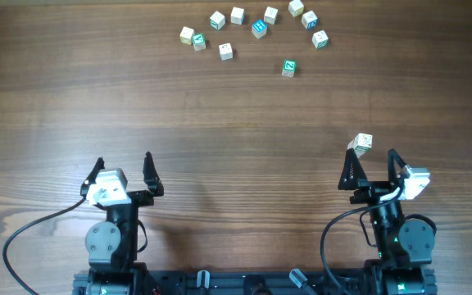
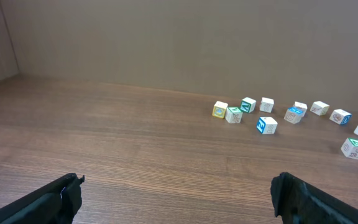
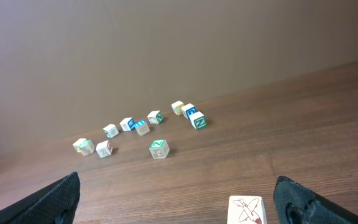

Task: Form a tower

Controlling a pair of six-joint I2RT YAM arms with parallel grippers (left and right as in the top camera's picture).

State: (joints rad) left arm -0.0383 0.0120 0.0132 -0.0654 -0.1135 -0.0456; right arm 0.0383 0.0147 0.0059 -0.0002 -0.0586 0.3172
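The tower [image 1: 360, 145] is a short stack of pale wooden cubes at the right of the table, just beyond my right gripper [image 1: 371, 168]. From above I cannot count its cubes. In the right wrist view only its top cube shows, a pale face with a red aeroplane print [image 3: 247, 210], between my right gripper's [image 3: 179, 200] wide-apart jaws and near the right finger. That gripper is open and holds nothing. My left gripper [image 1: 124, 165] is open and empty at the near left, with bare wood between its jaws [image 2: 176, 198].
Several loose cubes with teal, blue or yellow faces lie in an arc at the far side [image 1: 258, 29]. A green-faced cube [image 1: 288, 67] sits apart, nearer the middle. The same cubes show far off in both wrist views [image 2: 266, 124] [image 3: 158, 148].
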